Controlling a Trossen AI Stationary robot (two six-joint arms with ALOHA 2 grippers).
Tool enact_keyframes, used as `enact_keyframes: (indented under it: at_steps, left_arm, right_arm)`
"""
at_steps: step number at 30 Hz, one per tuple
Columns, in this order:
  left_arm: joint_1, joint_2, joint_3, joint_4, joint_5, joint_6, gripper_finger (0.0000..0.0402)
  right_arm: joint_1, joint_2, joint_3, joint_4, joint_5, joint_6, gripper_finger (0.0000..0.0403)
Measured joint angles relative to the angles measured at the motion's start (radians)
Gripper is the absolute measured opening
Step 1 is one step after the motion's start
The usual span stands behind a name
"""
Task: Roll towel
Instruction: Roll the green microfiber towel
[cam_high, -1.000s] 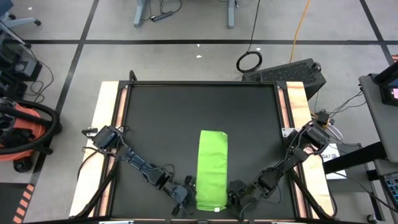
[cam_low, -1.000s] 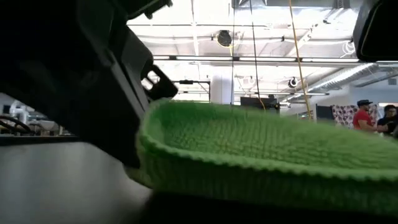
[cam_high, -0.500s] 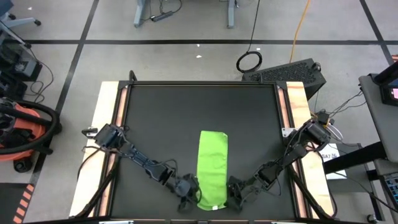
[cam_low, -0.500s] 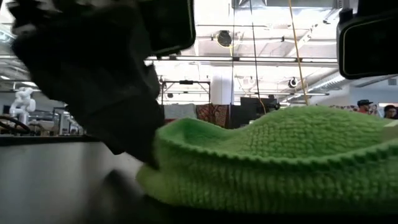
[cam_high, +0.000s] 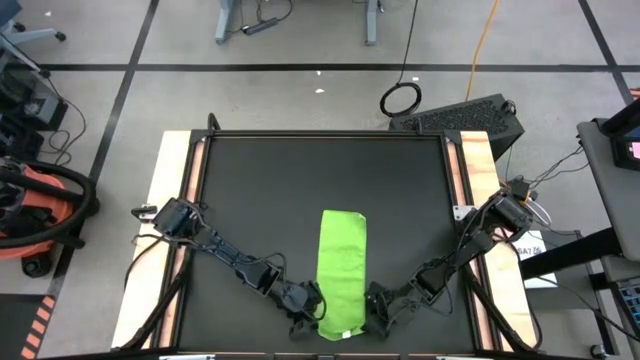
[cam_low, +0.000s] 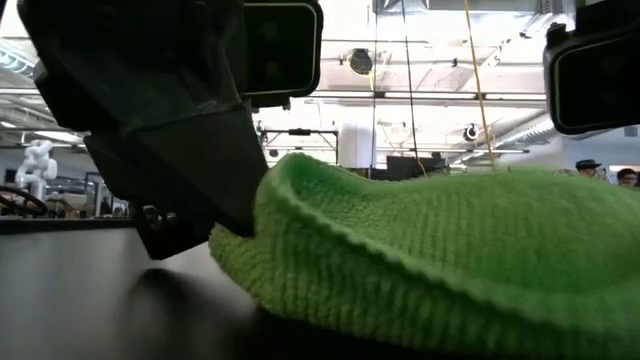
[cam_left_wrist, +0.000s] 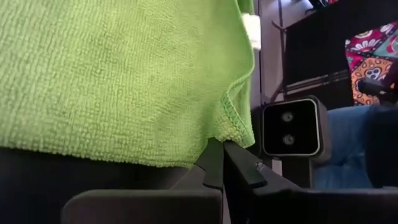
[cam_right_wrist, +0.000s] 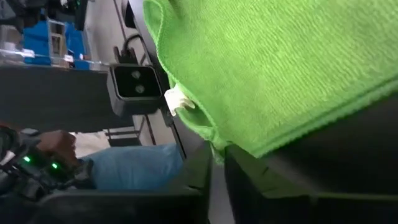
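Observation:
The lime-green towel (cam_high: 341, 268) lies as a long folded strip on the black mat (cam_high: 250, 200), running from far to near. Its far part lies flat. Its near end (cam_low: 420, 250) is humped up off the mat. My left gripper (cam_high: 311, 318) is at the towel's near left corner and shut on it. My right gripper (cam_high: 368, 318) is at the near right corner and shut on it. A small white tag (cam_right_wrist: 177, 99) sticks out of the towel's near edge. My left gripper pinches the towel's near left corner (cam_left_wrist: 239, 132) between its two fingers, at the hemmed edge. The fingers come in low from the table's left. The corner is raised a little, and the rest of the towel lies on the mat. My right gripper pinches the towel's near right corner (cam_right_wrist: 210, 138) between its two fingers, at the edge beside the white tag. The fingers come in low from the table's right. The corner is raised a little, and the cloth beyond it sags to the mat.
The mat's wooden side strips (cam_high: 172, 200) (cam_high: 480, 170) border the work area. The low camera box (cam_left_wrist: 289, 127) stands at the near edge close to both grippers. A person in jeans (cam_right_wrist: 130, 168) sits beyond the near edge. Bare mat lies far of the towel.
Both grippers have stayed nearly in place at the towel's near corners, holding them. The towel's near end, humped a second ago, is still humped, while the far part has stayed flat.

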Motion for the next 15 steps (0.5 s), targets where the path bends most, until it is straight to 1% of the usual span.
enact_keyframes:
  at_steps: [2, 6, 9, 12, 15]
  left_arm:
    - [0.0, 0.0, 0.0, 0.0, 0.0, -0.024, 0.0]
    - [0.002, 0.0, 0.0, 0.003, 0.0, -0.07, 0.0]
    - [0.007, 0.0, 0.0, 0.009, -0.001, -0.096, 0.0]
    - [0.011, 0.0, 0.0, 0.018, -0.001, -0.098, 0.0]
    - [0.019, 0.0, 0.0, 0.027, -0.001, -0.112, 0.0]
  right_arm:
    - [0.001, -0.022, -0.002, -0.034, 0.001, -0.012, 0.0069]
    - [0.001, -0.087, -0.004, -0.196, 0.013, -0.03, 0.0131]
    - [-0.003, -0.15, -0.004, -0.273, 0.037, -0.107, 0.0167]
    - [-0.01, -0.204, -0.003, -0.285, 0.109, -0.238, 0.0184]
    - [-0.04, -0.24, 0.0, -0.3, 0.163, -0.341, 0.0183]
